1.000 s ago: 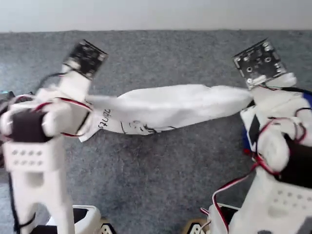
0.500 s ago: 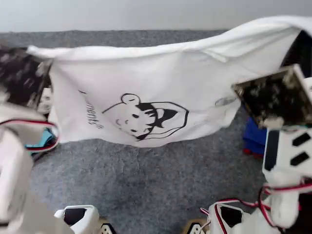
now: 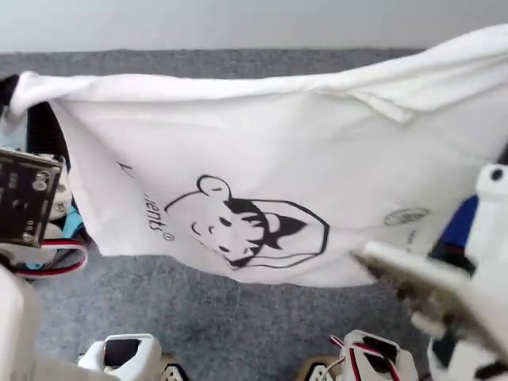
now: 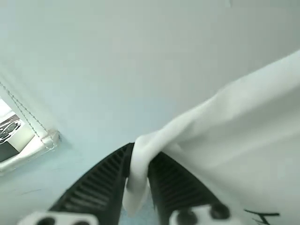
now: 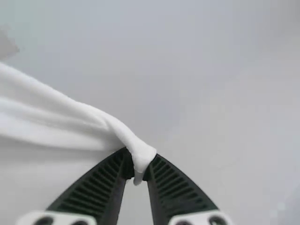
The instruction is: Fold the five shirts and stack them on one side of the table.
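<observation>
A white shirt (image 3: 262, 175) with a black cartoon face print hangs spread wide in the air above the grey table (image 3: 238, 333), held up by its top edge at both ends. My left gripper (image 4: 139, 161) is shut on a bunched corner of the white shirt (image 4: 225, 126), pinched between its black ribbed fingers (image 4: 103, 178). My right gripper (image 5: 137, 166) is shut on the other corner of the shirt (image 5: 70, 122). In the high view the left arm (image 3: 32, 206) stands at the left edge and the right arm (image 3: 444, 294) at the lower right.
Blue fabric (image 3: 460, 226) with a red edge lies on the table at the right, behind the hanging shirt. A bit of light blue cloth (image 3: 73, 226) peeks out at the left. Both arm bases (image 3: 127, 357) stand at the near table edge.
The shirt was lifted from a stretched roll low over the table to a raised, fully spread sheet. Both arms rose toward the camera, and the shirt now hangs higher and wider than half a second ago.
</observation>
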Motion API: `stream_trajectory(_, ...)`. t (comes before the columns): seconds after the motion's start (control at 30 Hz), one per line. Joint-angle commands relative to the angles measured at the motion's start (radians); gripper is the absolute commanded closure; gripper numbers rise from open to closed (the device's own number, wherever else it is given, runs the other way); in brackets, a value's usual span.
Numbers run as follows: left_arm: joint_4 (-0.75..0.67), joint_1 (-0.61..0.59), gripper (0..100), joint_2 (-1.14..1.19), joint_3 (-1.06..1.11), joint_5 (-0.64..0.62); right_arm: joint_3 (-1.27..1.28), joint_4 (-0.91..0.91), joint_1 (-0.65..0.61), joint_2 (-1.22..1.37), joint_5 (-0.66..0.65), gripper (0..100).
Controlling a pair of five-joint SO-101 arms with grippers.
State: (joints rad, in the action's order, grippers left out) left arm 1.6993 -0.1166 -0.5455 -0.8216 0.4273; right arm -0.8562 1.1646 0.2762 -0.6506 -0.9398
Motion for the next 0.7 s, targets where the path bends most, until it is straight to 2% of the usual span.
stream_trajectory(0.0,0.054,-0.003,98,-0.04,-0.03,-0.003,-0.051,0.01,0.018,0.001,-0.044,98.9)
stream_trajectory(0.23,0.055,-0.003,98,-0.166,0.094,-0.003,-0.172,0.125,0.018,0.001,-0.06,98.9)
stream_trajectory(0.4,0.055,-0.003,98,-0.265,0.229,-0.003,-0.193,0.133,0.022,0.001,-0.061,98.9)
stream_trajectory(0.53,0.052,-0.003,98,-0.299,0.357,-0.003,-0.164,0.142,0.079,0.015,-0.061,98.9)
stream_trajectory(0.67,0.009,-0.003,98,-0.298,0.529,-0.003,0.015,0.199,0.077,0.025,-0.061,98.8)
